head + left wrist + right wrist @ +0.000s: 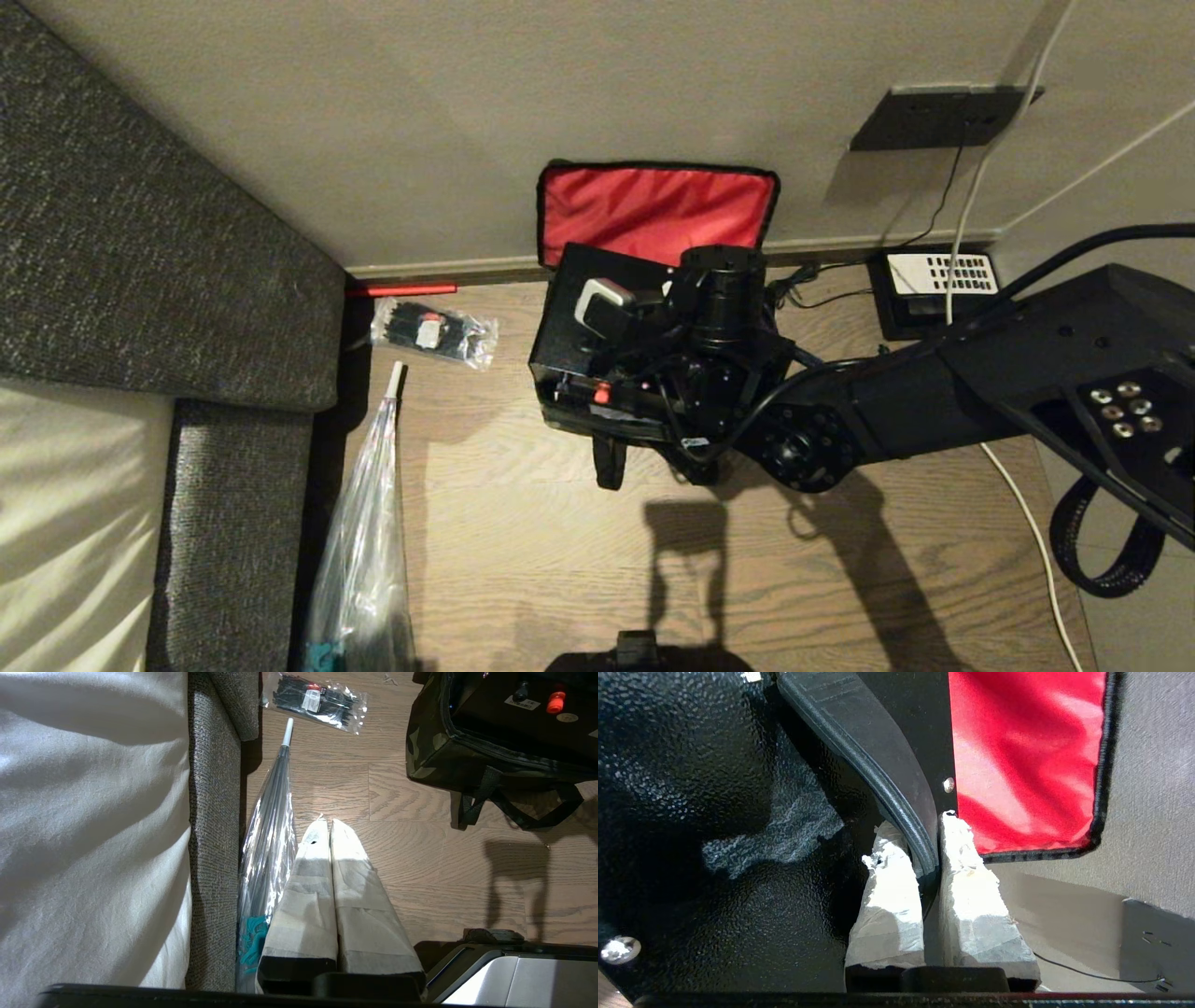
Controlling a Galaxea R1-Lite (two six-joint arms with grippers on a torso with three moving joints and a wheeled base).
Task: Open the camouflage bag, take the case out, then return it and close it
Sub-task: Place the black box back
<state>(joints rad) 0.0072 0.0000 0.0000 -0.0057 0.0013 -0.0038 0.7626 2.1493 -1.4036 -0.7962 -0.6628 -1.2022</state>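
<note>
- Head view: the camouflage bag [560, 411] sits on the wooden floor [523, 551] against the wall, its red-lined lid [653, 213] thrown back and leaning on the wall. The black case [569, 327] stands in the bag's open mouth; whether it is seated or part-lifted cannot be told. The right arm reaches in from the right, its wrist hiding the right gripper. A clear packet of black items [434, 333] lies to the left and a telephone [934, 289] to the right, both apart from the bag.
- Left wrist view: the left gripper [326, 826], fingers together and empty, hangs over the floor beside the sofa [215, 812] and a plastic-wrapped umbrella [271, 830], well away from the bag's green-and-black side and black straps.
- Right wrist view: the right gripper [924, 849] is clamped on the handle [887, 788], a curved, ribbed black strap on the case's pebbled black top, held only at the padded fingertips [892, 858].
- Risk: with so shallow a grip, the smooth handle could slide out. The case nearly fills the bag, so it may also snag the soft rim or drag the bag with it.
</note>
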